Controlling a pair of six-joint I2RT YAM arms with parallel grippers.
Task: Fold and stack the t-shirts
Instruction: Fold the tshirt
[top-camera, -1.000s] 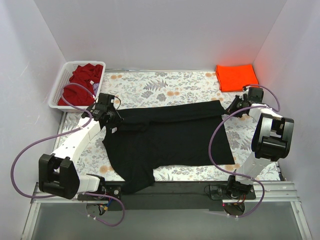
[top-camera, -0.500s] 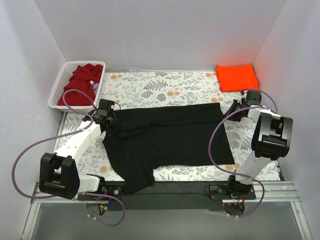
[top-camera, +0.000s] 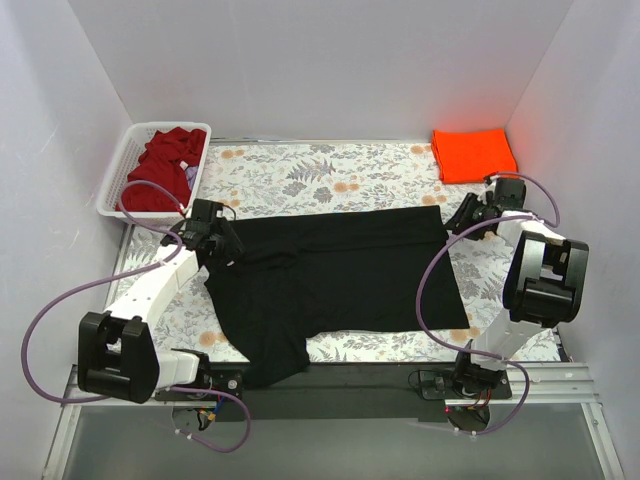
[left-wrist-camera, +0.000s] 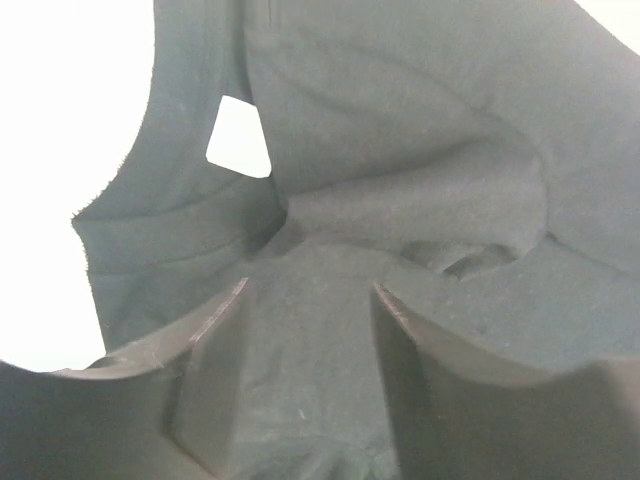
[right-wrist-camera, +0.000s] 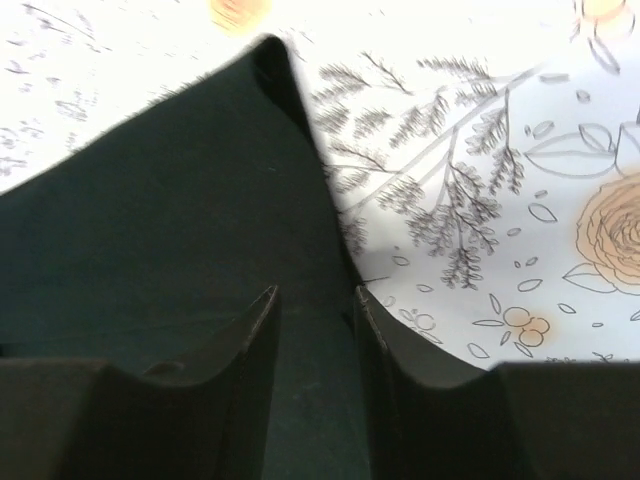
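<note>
A black t-shirt (top-camera: 340, 270) lies spread across the middle of the flowered table, its far part folded toward me. My left gripper (top-camera: 224, 250) hovers low over its far left corner, jaws apart, with rumpled black cloth (left-wrist-camera: 400, 150) lying under and between the fingers (left-wrist-camera: 215, 360). At the shirt's far right corner my right gripper (top-camera: 462, 218) also stands open; the cloth's edge (right-wrist-camera: 150, 220) runs through the gap between its fingers (right-wrist-camera: 400, 380). An orange t-shirt (top-camera: 473, 153) lies folded at the back right. A dark red t-shirt (top-camera: 165, 160) is bunched in the basket.
The white slatted basket (top-camera: 113, 178) stands at the back left against the wall. Grey walls close in on three sides. The flowered tablecloth (top-camera: 320, 175) shows behind the black shirt, and a sleeve hangs toward the near edge (top-camera: 270, 365).
Both grippers were shut on the black shirt's far corners; now both have opened and the folded edge lies on the shirt. The arms shifted only slightly.
</note>
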